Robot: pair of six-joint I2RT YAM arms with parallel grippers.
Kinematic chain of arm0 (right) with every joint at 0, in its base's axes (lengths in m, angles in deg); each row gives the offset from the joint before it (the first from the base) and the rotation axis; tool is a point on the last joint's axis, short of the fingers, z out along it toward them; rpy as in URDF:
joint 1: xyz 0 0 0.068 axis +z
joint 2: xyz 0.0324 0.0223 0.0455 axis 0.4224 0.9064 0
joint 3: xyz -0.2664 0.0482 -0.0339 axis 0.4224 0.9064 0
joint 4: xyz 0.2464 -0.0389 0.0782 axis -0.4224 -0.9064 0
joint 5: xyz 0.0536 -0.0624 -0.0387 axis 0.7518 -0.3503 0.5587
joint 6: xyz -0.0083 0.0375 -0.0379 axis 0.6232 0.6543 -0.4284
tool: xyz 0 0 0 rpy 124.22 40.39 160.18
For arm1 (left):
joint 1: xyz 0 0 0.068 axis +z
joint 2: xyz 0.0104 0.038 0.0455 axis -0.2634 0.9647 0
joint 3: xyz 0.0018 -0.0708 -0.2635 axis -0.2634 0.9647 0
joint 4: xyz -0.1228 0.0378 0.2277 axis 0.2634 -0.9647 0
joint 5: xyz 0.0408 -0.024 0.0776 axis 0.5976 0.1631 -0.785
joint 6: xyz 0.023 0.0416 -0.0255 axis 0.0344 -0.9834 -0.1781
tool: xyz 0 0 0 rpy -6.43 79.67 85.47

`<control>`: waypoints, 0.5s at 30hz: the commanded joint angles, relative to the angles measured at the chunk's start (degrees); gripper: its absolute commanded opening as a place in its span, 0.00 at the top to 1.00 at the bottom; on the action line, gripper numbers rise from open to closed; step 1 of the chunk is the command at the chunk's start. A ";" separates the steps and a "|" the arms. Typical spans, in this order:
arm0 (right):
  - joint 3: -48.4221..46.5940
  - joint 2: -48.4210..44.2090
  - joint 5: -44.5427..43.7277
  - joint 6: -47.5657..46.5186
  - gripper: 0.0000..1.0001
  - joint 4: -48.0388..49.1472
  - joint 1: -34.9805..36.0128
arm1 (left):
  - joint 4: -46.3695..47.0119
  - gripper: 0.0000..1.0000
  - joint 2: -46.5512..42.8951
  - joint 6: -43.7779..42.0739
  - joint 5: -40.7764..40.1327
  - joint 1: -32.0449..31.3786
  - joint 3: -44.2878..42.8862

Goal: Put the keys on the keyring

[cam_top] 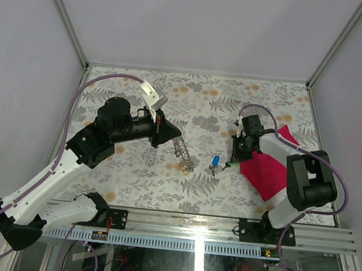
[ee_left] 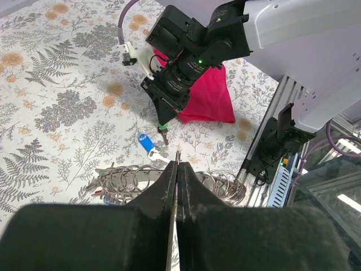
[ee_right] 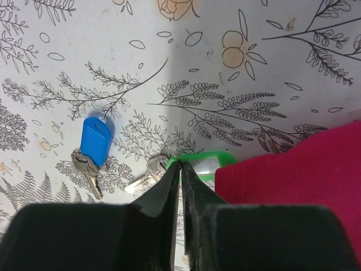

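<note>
The keyring is a grey metal bunch of rings hanging in the air above the floral table just left of centre. My left gripper is shut on its upper end, and a thin metal edge pokes out between the tips. The blue-headed key lies flat and free on the table. Beside it lies the green-headed key, partly under the red cloth's edge. My right gripper points down at it, jaws pinched on the green head's left end by its small ring.
A red cloth lies at the right, under the right arm. The aluminium rail runs along the near edge, and white walls close in the table on the other sides.
</note>
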 commanded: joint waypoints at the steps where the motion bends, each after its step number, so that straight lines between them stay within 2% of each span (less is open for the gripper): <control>1: 0.60 0.60 0.41 0.12 0.94 0.73 -0.47 | 2.80 1.00 -0.37 0.35 0.93 -0.18 -2.38; 4: 0.53 -1.10 0.98 0.14 1.00 0.90 -0.46 | 2.81 1.00 -0.31 0.30 0.90 -0.16 -2.42; 15: -1.36 -6.17 1.00 -0.76 1.00 -1.25 -0.47 | 3.19 1.00 0.15 0.59 1.37 -0.18 -2.30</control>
